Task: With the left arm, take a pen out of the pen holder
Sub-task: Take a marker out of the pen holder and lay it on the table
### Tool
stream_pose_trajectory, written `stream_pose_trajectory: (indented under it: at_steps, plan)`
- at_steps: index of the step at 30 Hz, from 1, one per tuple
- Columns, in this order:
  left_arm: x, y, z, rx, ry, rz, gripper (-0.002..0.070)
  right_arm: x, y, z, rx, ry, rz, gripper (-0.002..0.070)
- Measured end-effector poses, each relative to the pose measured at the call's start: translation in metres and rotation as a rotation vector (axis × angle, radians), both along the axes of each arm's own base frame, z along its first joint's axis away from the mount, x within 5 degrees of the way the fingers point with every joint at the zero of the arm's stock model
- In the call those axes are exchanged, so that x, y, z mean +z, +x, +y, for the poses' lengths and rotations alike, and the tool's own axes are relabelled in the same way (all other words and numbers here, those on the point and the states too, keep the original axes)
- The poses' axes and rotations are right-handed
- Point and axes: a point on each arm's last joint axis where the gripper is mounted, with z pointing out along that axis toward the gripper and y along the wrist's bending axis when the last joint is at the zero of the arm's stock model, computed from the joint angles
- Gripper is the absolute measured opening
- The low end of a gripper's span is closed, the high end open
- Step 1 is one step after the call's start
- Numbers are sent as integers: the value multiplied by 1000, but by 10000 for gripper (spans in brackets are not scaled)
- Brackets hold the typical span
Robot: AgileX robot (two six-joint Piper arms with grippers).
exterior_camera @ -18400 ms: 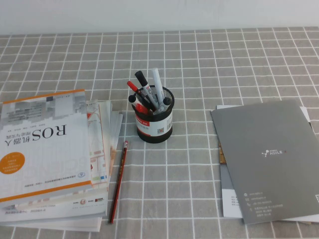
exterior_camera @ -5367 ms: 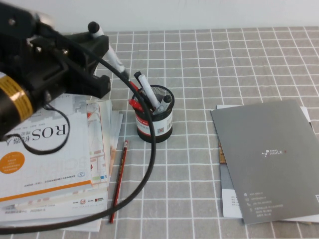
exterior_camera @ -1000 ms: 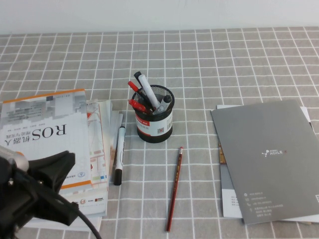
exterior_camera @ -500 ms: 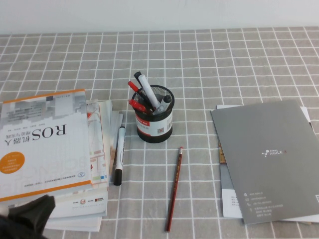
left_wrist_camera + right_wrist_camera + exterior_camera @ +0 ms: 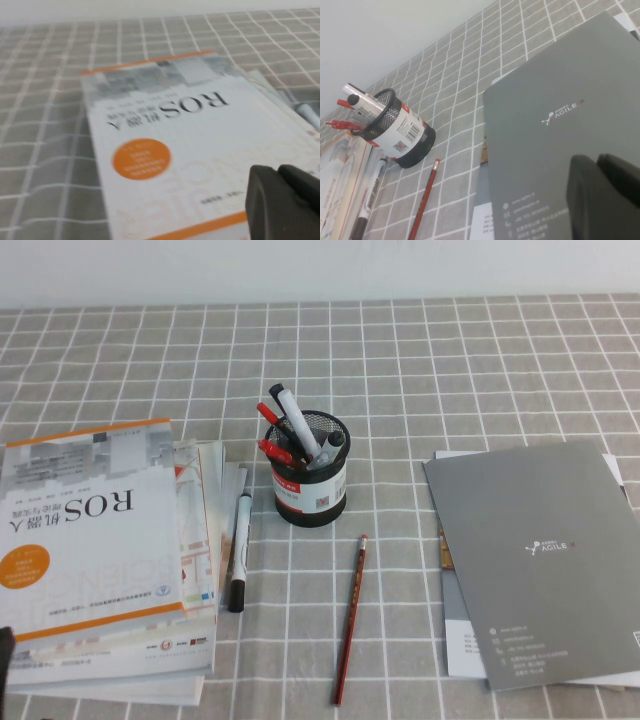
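My left pincer is clenched on nothing, its 2 dark matte fingers pressed together. It hangs low over the near part of a glossy white book. From the high camera only a sliver of it shows, at the 7 o'clock corner.

The book tops a loose stack of paper-bound volumes. It carries "ROS" in large grey letters, a line of Chinese characters I cannot read, an orange disc and orange bands along 2 edges.

The pen, a slim white barrel with black ends, lies flat on the desk. It is outside the pen holder, at 8 o'clock from it and just beside the stack's edge.

The pen holder is a round black wire-mesh cup standing upright. A white and red label with a barcode is wrapped around it. Several markers with red and black caps lean inside it.

A thin red pencil lies at 5 o'clock from the holder, apart from it.

At 4 o'clock a flat, matte grey booklet rests on white sheets. It bears small white "AGILE X" print.

My right pincer hangs above that booklet, fingers closed together and grasping nothing.

A grey cloth ruled into white squares covers the desk.
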Motion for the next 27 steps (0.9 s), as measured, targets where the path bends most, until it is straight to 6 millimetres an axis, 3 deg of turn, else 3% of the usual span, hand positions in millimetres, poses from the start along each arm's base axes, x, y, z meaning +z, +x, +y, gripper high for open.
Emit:
stream_pose_trajectory:
  at_steps: [10,17,27]
  plan:
    - [5,-16,11,110,48,-87,-2,0,0,0,0,0,0,-13]
    - [-3,-29,9,83,46,-46,-2,0,0,0,0,0,0,-13]
    - [-12,-32,5,61,-36,56,-2,0,0,0,0,0,0,-13]
